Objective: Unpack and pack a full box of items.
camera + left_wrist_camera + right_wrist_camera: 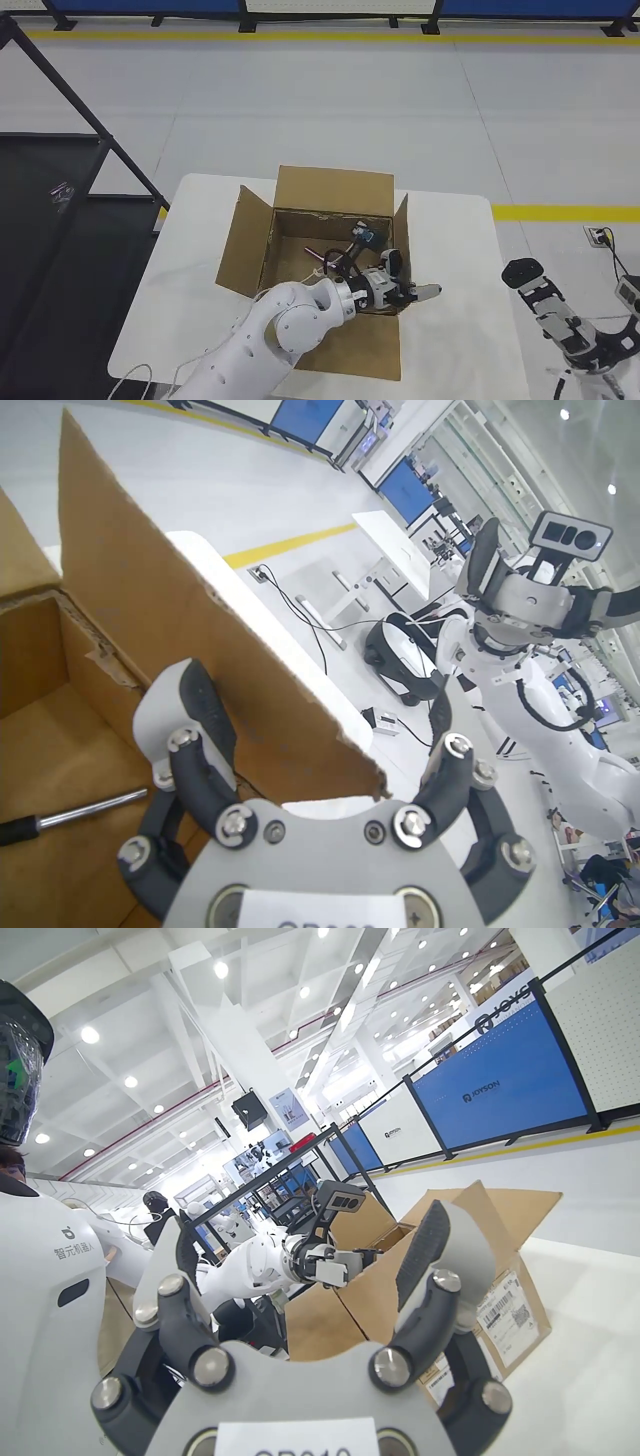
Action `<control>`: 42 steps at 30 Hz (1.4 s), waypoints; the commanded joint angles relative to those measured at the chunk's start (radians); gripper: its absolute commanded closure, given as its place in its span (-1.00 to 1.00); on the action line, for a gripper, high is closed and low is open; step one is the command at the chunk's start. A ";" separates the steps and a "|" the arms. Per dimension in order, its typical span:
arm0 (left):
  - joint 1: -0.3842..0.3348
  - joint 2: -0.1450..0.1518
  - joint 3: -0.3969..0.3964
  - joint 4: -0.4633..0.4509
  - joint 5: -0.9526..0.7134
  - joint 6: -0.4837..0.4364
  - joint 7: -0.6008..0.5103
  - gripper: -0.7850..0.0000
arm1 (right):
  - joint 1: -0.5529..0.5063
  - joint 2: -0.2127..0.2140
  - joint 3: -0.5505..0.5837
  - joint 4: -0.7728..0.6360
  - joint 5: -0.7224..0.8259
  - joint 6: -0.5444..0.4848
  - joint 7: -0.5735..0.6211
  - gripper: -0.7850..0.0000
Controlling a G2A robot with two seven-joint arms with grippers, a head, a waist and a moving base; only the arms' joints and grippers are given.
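An open cardboard box (335, 190) stands in the middle of a white table (200, 280). Inside it lies a tool with a black handle and a metal shaft (75, 812). My left gripper (412, 278) (320, 695) is open at the box's near right corner, astride the side flap (200, 600): one finger is inside the box, the other outside. My right gripper (524, 273) (305, 1228) hangs open and holds nothing, beyond the table's right edge and apart from the box (500, 1278).
The box's flaps stand out on all sides, and the near one lies flat on the table. A dark rack (60, 240) stands left of the table. Bare tabletop shows to the left and right of the box.
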 commanded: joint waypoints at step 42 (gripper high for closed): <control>0.116 -0.017 -0.302 -0.103 -0.018 -0.128 -0.102 -1.00 | 0.215 0.059 -0.149 0.125 0.056 0.132 -0.095 -1.00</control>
